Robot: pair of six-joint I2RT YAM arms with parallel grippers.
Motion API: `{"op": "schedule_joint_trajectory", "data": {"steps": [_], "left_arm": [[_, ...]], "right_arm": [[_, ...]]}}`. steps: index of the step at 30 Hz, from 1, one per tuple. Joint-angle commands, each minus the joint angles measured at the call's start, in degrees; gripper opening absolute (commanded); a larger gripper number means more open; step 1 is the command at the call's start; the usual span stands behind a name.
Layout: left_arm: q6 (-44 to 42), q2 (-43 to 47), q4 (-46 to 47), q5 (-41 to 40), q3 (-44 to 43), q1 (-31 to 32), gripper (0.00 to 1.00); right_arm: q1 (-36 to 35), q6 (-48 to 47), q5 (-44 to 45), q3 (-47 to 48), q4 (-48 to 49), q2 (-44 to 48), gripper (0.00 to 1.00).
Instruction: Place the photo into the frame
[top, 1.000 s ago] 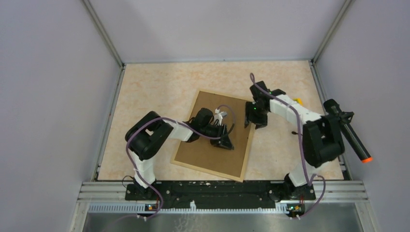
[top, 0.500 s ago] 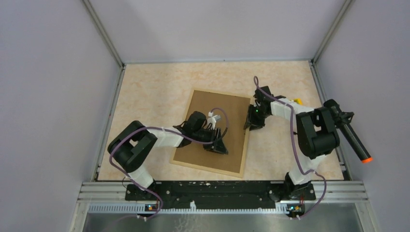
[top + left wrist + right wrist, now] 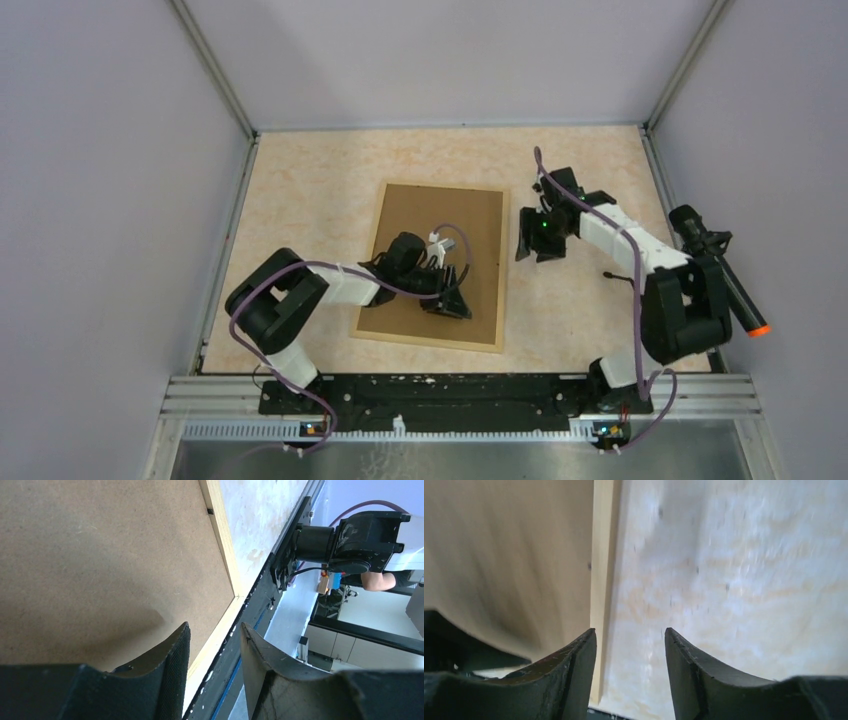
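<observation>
The frame [image 3: 420, 215] lies back side up near the middle of the table, its brown board ringed by a thin light wooden rim [image 3: 222, 545]. The photo is hidden. My left gripper [image 3: 447, 303] hovers low over the board's near right part, open, with nothing between its fingers [image 3: 215, 630]. My right gripper [image 3: 530, 240] is just off the frame's right edge, over the bare tabletop, also open and holding nothing [image 3: 630, 632]. In the right wrist view the wooden rim [image 3: 601, 555] runs past the left fingertip.
The beige tabletop [image 3: 320, 180] is bounded by grey walls with metal rails. A black rod with an orange tip [image 3: 725, 285] sticks out at the right wall. The arms' black base rail [image 3: 440, 392] runs along the near edge, close to the frame's near corner [image 3: 235, 597].
The frame has turned from a slanted position to nearly square with the table's edges. My right gripper has drawn back to the right, off the frame's edge. The left gripper stayed over the board.
</observation>
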State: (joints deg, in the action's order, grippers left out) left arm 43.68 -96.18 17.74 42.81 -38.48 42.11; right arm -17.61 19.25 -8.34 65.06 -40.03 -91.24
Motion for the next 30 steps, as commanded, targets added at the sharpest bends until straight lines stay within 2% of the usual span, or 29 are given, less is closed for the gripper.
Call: {"op": "schedule_joint_trajectory", "data": {"steps": [1,5,11,17,30], "left_arm": [[1.4,-2.3,5.5,2.3,-1.9,0.2,0.47],[2.6,-4.3,8.1,3.1,-1.4,0.2,0.46],[3.0,-5.9,9.8,2.6,0.2,0.2,0.45],[2.9,-7.1,10.7,1.6,2.1,0.2,0.45],[2.8,-7.5,11.1,1.6,3.0,0.2,0.45]], "right_arm": [[-0.4,0.7,-3.4,-8.3,-6.3,10.7,0.5],[-1.9,4.2,-10.4,-15.0,-3.5,15.2,0.46],[-7.1,8.4,-10.8,-17.8,0.9,12.6,0.45],[-7.7,10.7,-10.9,-19.5,5.4,10.2,0.35],[-10.4,11.4,-8.9,-20.2,8.2,4.9,0.34]]}}
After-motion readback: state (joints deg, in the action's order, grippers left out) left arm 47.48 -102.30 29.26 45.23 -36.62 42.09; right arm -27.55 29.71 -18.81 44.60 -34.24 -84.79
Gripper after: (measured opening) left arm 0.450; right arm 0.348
